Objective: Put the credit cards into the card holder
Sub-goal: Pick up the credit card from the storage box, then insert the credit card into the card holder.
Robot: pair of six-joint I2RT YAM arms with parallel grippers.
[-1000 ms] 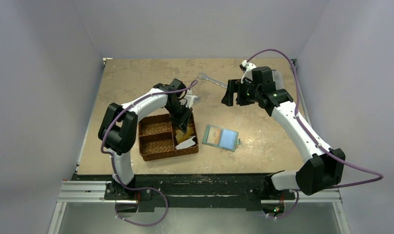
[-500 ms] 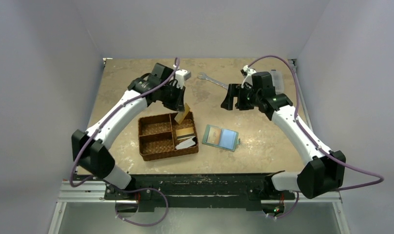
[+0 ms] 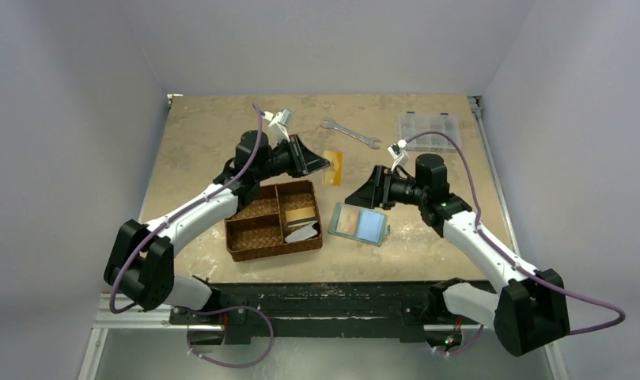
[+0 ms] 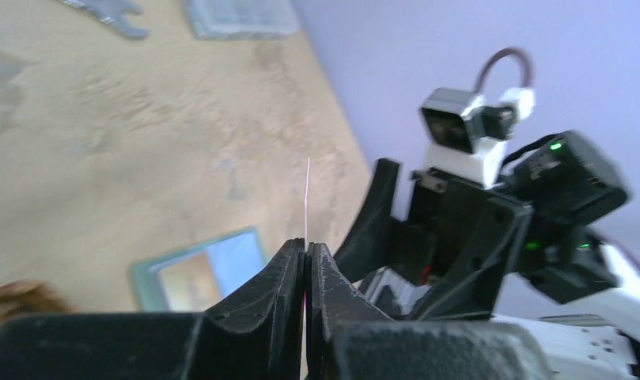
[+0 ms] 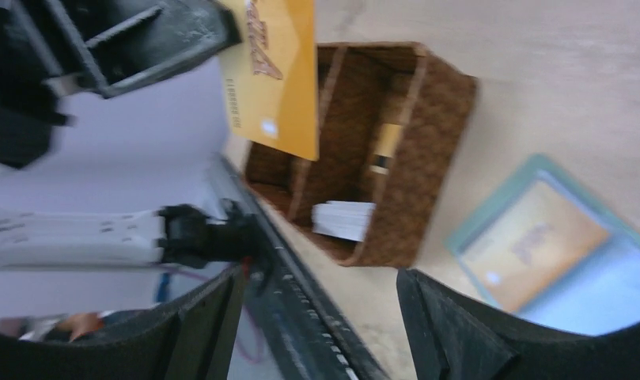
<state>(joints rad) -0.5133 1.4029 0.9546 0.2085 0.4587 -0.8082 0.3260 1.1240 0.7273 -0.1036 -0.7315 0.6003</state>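
pinching thin orange-yellow plastic card (image 5: 273,79), left fingers (image 4: 294,267) clamped; right fingers (image 5: 451,317) spread wide, empty, nr open wallet (image 3: 358,223)

one card holder (image 3: 373,228), one basket (image 3: 273,252), one wrench (image 3: 350,133), one box (image 3: 429,127)

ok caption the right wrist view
Left gripper pinches an orange-yellow plastic card before the open right gripper; brown woven basket, grey-green card holder beyond.

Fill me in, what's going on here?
The left gripper is shut on an orange card, holding it in the air near the basket. The right gripper hangs open facing it, by the open wallet on the table. More cards lie in the basket.
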